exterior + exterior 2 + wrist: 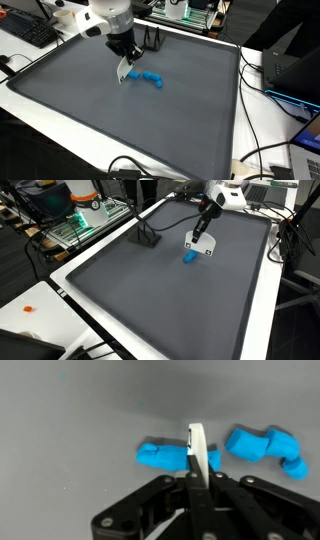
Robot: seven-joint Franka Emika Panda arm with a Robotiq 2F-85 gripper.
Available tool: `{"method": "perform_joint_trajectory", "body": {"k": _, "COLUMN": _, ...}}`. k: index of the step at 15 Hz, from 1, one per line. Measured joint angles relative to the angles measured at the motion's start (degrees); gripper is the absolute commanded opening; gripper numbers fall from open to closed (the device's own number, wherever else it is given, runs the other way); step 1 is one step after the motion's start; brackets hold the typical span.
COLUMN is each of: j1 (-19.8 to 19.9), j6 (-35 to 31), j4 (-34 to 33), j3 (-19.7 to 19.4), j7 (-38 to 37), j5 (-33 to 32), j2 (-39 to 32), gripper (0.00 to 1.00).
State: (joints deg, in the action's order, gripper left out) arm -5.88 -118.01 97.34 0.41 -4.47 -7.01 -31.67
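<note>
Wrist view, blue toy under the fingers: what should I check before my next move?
1. Jaws open for a grasp: not ok. The gripper has its fingers nearly closed.
2. Anything clamped between them: yes, a thin white card. The fingers cover part of one of the two lumps of the blue toy.
3. Toy lying flat on the gray mat: ok.
4. Fingertips clear of the mat: ok, they are raised above it.
5. Black stand out of the way: ok, it is well apart from the gripper in exterior view 2, though it looks right beside it in exterior view 1.
</note>
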Motion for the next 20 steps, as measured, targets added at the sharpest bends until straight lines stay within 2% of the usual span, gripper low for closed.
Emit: {"method": "perform_joint_trajectory", "body": {"k": 20, "j1": 0.2, "j6": -3.2, "j4": 2.3, "j3": -0.4, "j7": -0.3, "j5": 0.0, "j2": -0.9, "gripper": 0.01}}
